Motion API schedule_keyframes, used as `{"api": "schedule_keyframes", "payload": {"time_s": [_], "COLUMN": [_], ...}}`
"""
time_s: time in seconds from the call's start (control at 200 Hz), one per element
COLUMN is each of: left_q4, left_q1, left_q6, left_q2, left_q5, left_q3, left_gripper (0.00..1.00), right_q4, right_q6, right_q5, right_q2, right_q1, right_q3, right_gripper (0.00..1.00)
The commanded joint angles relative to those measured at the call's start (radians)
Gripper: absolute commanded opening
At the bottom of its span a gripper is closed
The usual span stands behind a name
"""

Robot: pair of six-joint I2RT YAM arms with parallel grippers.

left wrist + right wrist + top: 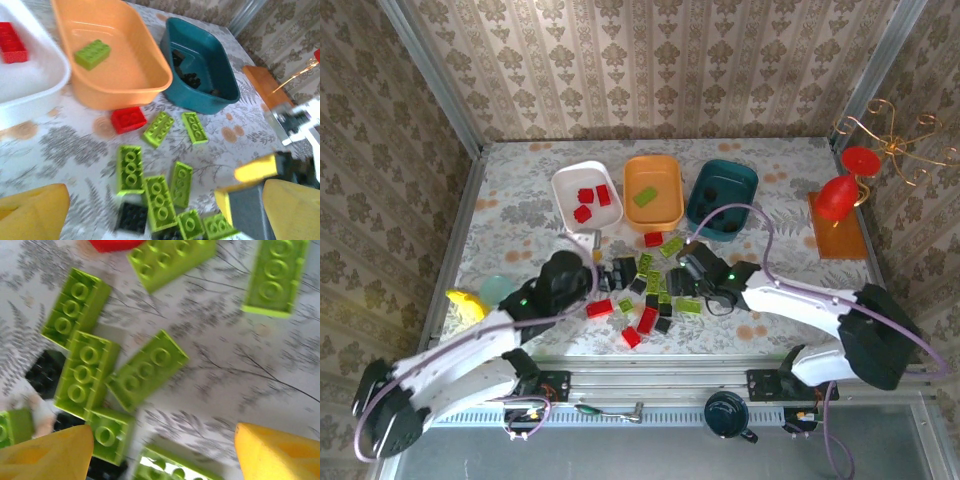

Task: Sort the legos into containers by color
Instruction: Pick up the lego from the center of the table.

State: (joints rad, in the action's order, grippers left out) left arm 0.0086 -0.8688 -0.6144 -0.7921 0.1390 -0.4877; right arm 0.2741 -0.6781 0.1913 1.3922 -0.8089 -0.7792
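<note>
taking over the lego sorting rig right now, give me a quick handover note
Left gripper: open, empty, above the loose pile.
Right gripper: open, empty, over green bricks.
Done: three red bricks in the white tub, one green brick in the orange tub, some black bricks in the teal tub.
Left: the loose pile on the table between the arms (green, black, a few red), plus one red brick lying beside the orange tub.
</note>
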Motion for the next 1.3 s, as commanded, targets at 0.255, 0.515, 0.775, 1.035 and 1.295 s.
{"api": "schedule_keyframes", "payload": {"time_s": [0.255, 0.515, 0.775, 1.035, 1.295], "left_q4": [-0.382, -0.43, -0.399, -0.381, -0.352], "left_q1": [-0.027, -0.028, -0.029, -0.029, -0.03], "left_q6": [-0.129, -0.133, -0.129, -0.122, -0.12], "left_q2": [0.518, 0.54, 0.541, 0.526, 0.502], "left_q5": [0.2, 0.185, 0.161, 0.152, 0.14], "left_q3": [0.176, 0.178, 0.192, 0.189, 0.186], "left_gripper": [1.0, 1.0, 1.0, 1.0, 1.0], "right_q4": [-0.047, 0.041, 0.122, 0.169, 0.063], "right_q6": [-0.206, -0.305, -0.306, -0.291, -0.215], "right_q5": [0.11, 0.217, 0.26, 0.252, 0.218], "right_q2": [0.353, 0.491, 0.592, 0.674, 0.618], "right_q1": [-0.068, -0.081, -0.082, -0.077, -0.066], "right_q3": [-0.284, -0.419, -0.525, -0.606, -0.557], "right_gripper": [0.7, 0.68, 0.62, 0.53, 0.33]}}
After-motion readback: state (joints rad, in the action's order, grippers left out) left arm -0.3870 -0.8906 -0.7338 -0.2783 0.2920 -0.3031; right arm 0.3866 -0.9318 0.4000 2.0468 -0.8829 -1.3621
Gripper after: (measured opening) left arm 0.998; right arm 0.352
